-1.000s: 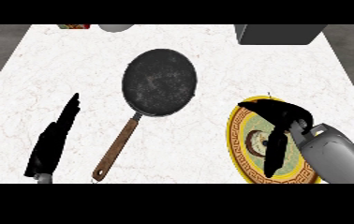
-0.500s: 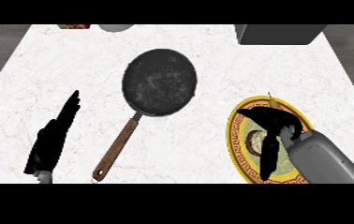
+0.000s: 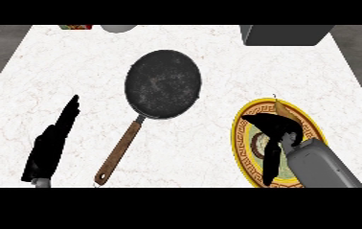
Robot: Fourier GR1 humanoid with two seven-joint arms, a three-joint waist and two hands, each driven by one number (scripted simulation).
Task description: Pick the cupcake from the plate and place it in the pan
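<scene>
At the lower left of the frame the left hand (image 3: 53,144) rests on the counter (image 3: 212,55), fingers straight and together, holding nothing. In the middle lies the dark pan (image 3: 163,83), its brown handle (image 3: 118,150) slanting toward the lower edge. At the lower right, the right hand (image 3: 274,130) spreads over the yellow plate (image 3: 243,146), fingers bent downward; the cupcake underneath is partly hidden, so whether they grip it I cannot tell. No writing is readable.
</scene>
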